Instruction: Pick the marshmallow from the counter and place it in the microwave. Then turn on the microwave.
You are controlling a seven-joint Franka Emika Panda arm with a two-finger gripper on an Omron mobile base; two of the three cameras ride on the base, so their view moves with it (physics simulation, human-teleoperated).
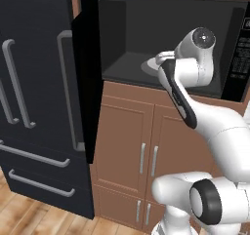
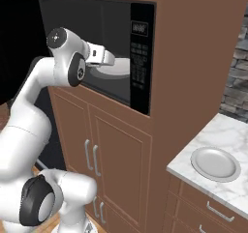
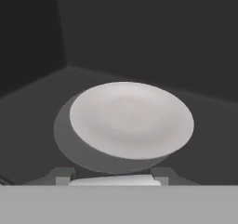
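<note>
The microwave [image 1: 127, 29] stands with its door [image 1: 88, 88] swung open to the left and its keypad [image 2: 139, 58] at the right. My arm reaches into the dark cavity. In the hand view my gripper [image 3: 114, 175] holds a small white block, the marshmallow [image 3: 114, 180], between its two finger tips, just in front of and above a round white plate [image 3: 132, 118] on the cavity floor. From the right base view my gripper [image 2: 112, 59] hovers over the near edge of that plate [image 2: 118, 68]. The marble counter [image 2: 227, 130] lies to the right.
A black fridge [image 1: 34, 83] with long grey handles stands left of the open door. Brown cabinet doors [image 1: 127, 146] sit below the microwave. A second round plate [image 2: 215, 163] rests on the counter, with a stone-brick wall [image 2: 237, 77] behind it.
</note>
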